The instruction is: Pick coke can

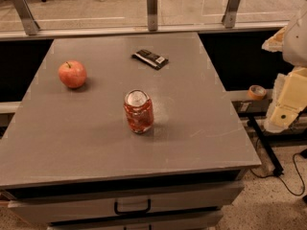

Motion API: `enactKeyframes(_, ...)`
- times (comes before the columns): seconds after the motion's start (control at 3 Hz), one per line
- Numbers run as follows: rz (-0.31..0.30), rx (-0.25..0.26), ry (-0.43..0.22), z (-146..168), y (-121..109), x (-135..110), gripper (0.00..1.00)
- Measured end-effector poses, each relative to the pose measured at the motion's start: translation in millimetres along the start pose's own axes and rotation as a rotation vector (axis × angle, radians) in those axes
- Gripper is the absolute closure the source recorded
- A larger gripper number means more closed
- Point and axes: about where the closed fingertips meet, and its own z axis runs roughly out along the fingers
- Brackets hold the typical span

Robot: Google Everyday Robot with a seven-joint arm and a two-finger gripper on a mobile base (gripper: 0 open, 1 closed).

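The coke can (pixel 138 111) is a small red-orange can with a shiny silver top. It stands upright near the middle of the grey tabletop (pixel 96 143). My gripper (pixel 284 108) shows as a cream-white part of the arm at the right edge of the view, off the table's right side and well apart from the can. Nothing is seen held in it.
A red apple (pixel 72 74) sits at the left back of the table. A flat black wrapped bar (pixel 150 58) lies at the back centre. Drawers with a black handle (pixel 132 208) are below the front edge. A railing with metal posts (pixel 152 7) runs behind. Cables (pixel 280 171) lie on the floor at right.
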Motion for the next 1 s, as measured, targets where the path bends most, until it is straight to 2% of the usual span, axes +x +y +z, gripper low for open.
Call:
enactKeyframes(0.33, 0.000, 0.000, 0.000, 0, 0, 0, 0.00)
enactKeyframes(0.67, -0.031, -0.012, -0.090, 7, 3, -14, 0.00)
enactKeyframes(1.0, -0.117, -0.024, -0.305, 37, 4, -48, 0.00)
